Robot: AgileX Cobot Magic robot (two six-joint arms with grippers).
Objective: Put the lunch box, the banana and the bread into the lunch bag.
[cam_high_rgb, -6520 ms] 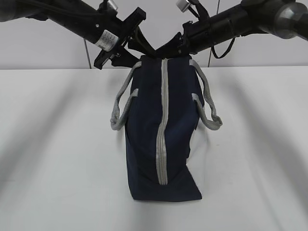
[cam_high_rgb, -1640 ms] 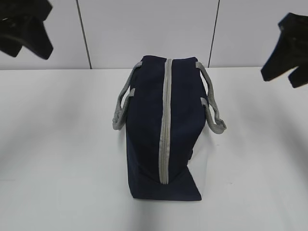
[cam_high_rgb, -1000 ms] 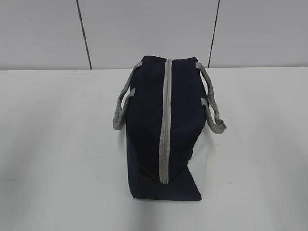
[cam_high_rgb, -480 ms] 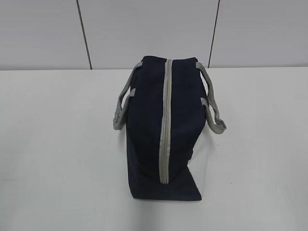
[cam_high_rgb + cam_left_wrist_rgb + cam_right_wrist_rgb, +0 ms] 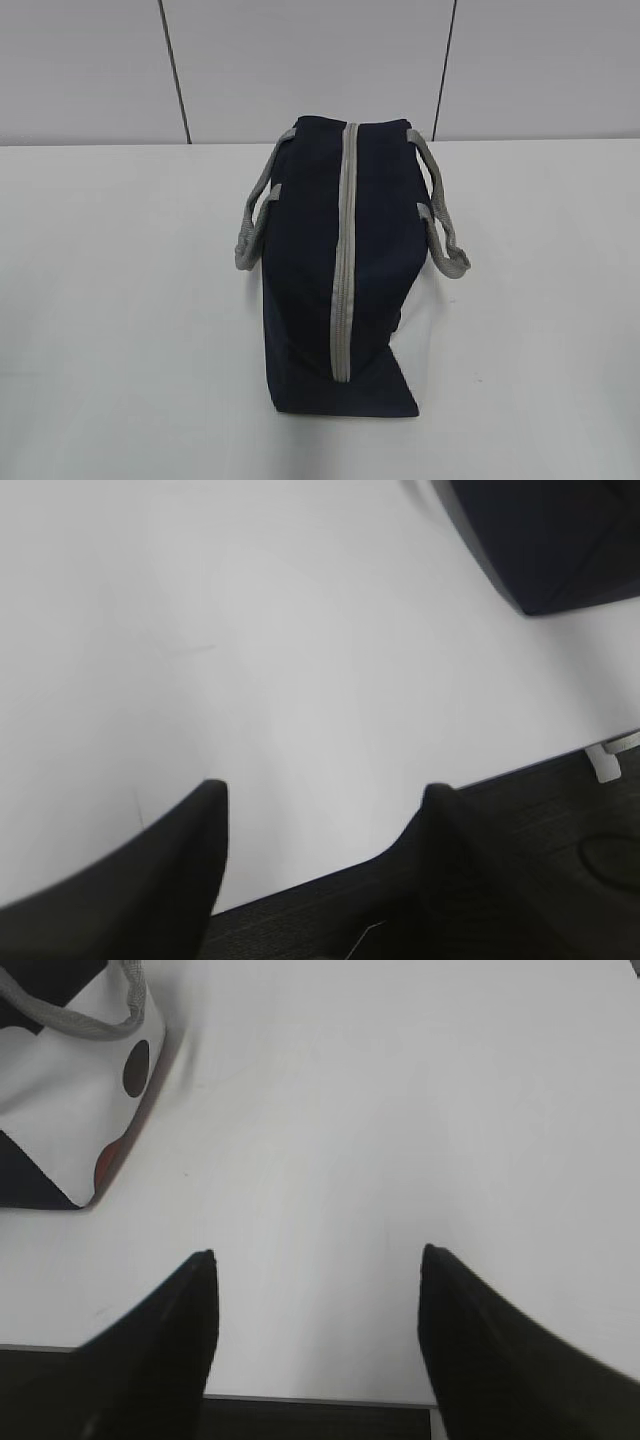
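Observation:
The navy lunch bag [image 5: 340,270] stands in the middle of the white table with its grey zipper [image 5: 343,250] shut along the top and a grey handle hanging on each side. A corner of the lunch bag [image 5: 545,535] shows at the top right of the left wrist view; its white side panel with dots [image 5: 70,1110] shows at the top left of the right wrist view. My left gripper [image 5: 320,790] and right gripper [image 5: 312,1256] are both open and empty, well away from the bag near the table's front edge. Neither arm appears in the exterior view. Lunch box, banana and bread are out of view.
The white table [image 5: 120,300] stretches to both sides of the bag, with a grey panelled wall [image 5: 300,60] behind. Dark floor [image 5: 520,880] lies beyond the table's front edge in the left wrist view.
Both arms left the bag and pulled back out of the exterior view; over the last second the bag has not moved.

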